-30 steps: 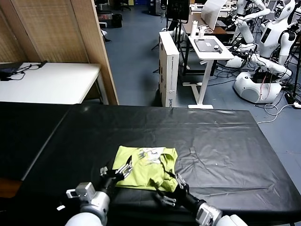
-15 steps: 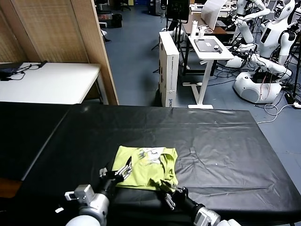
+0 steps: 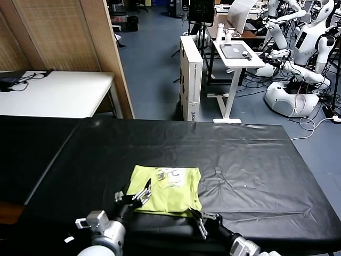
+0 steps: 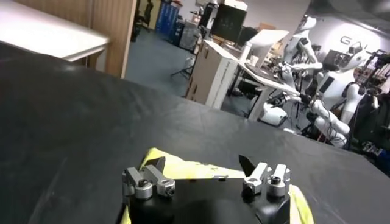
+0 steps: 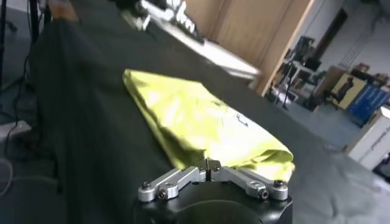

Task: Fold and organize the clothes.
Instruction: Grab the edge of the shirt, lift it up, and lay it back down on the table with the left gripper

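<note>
A: Left gripper (image 3: 139,193) status?
B: Jaws spread wide, nothing between them. It sits over the near-left corner of the T-shirt (image 3: 167,189); can't tell if it touches the fabric. The left wrist view shows the same gripper (image 4: 205,167) with both fingertips well apart and yellow-green cloth beneath.

A: Right gripper (image 3: 200,221)?
B: Fingers pinched together, tips meeting, the shirt's edge held between them. Low at the table's near edge, at the shirt's near-right corner, touching it. In the right wrist view the gripper (image 5: 209,164) has its tips closed on the edge of the T-shirt (image 5: 201,126) lying just ahead.

A: Where's the shirt?
B: Folded into a rough rectangle, flat on the black table cover (image 3: 250,160), near the front edge, about centre. White print (image 3: 170,176) shows on top near the far edge.

A: Background?
B: White table (image 3: 58,93) far left, cardboard box (image 3: 191,77) standing on the floor beyond the table.
</note>
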